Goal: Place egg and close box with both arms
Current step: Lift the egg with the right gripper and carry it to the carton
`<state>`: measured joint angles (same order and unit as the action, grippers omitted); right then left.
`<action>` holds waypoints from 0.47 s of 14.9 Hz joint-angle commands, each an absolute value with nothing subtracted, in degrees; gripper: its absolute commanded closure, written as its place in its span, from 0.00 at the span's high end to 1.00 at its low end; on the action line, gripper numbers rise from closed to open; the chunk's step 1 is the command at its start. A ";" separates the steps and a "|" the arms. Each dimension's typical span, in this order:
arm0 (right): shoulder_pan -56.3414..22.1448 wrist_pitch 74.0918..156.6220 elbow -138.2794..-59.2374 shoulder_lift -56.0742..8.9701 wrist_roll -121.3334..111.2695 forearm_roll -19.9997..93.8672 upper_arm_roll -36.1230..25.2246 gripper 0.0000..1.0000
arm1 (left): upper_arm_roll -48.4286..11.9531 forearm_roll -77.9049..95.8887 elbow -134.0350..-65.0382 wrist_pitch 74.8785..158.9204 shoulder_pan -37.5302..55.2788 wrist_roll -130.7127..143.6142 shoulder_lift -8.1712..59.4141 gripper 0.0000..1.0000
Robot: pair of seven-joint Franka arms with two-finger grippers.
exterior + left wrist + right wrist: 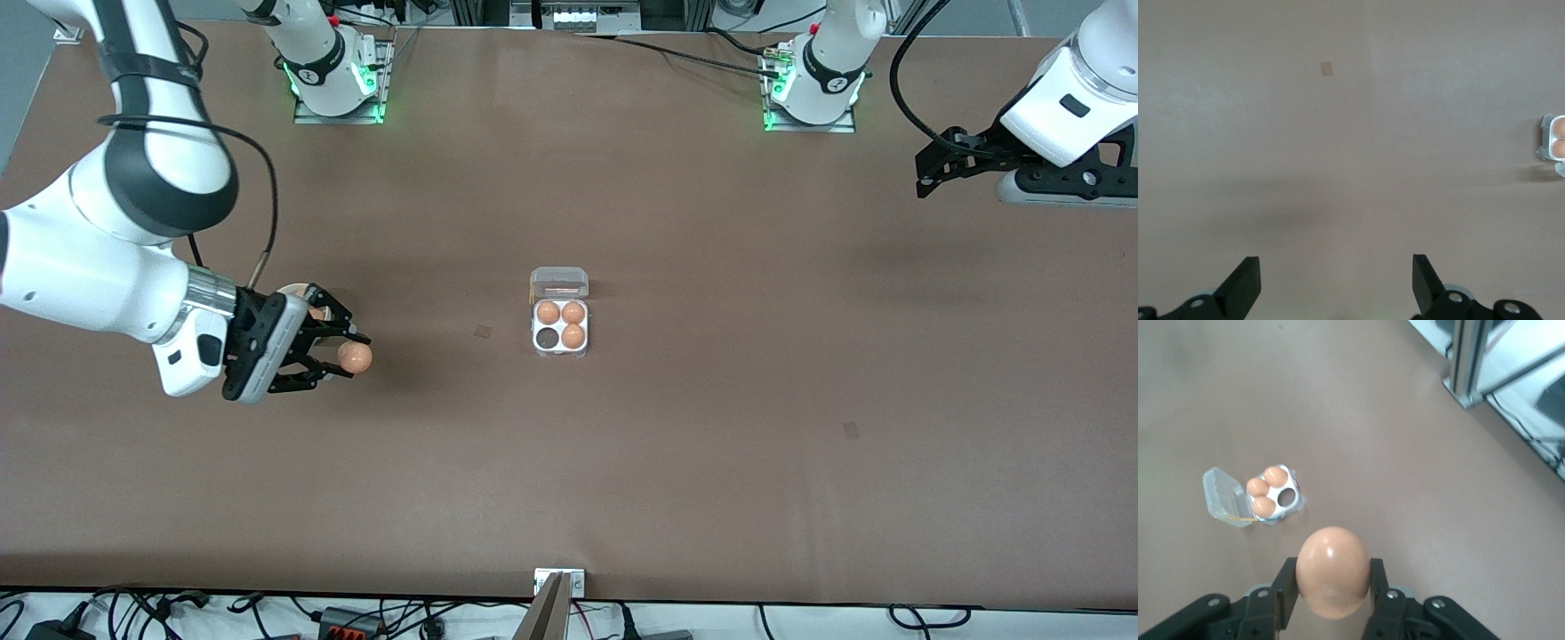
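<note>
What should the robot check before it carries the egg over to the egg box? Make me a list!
1. Egg gripped by right gripper: ok.
2. Egg carton lid open: ok.
3. One cell empty, three eggs in the others: ok.
4. Table between egg and carton free of things: ok.
5. Left gripper open, waiting at its end of the table, away from the carton: ok.
6. Egg uncracked: cannot tell.

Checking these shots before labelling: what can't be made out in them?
- Bowl, front view: mostly hidden by the right claw holding an egg.
- Box, left wrist view: cut off by the edge.
- Left claw, front view: its arm runs off the frame edge.
</note>
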<state>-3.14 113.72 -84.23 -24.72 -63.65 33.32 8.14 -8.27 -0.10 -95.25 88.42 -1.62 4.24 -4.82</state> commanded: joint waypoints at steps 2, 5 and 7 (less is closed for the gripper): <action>-0.10 115.31 -90.77 -23.47 -82.73 49.43 8.09 0.22 | -8.09 0.70 -93.34 86.84 -2.29 4.31 -4.13 1.00; 1.23 115.49 -97.10 -23.20 -99.78 63.76 7.91 0.22 | -8.61 0.70 -93.34 86.84 -2.29 4.31 -4.13 1.00; 1.23 115.92 -101.49 -23.38 -110.96 71.86 7.91 0.22 | -8.79 0.70 -93.34 86.84 -2.02 4.31 -4.13 1.00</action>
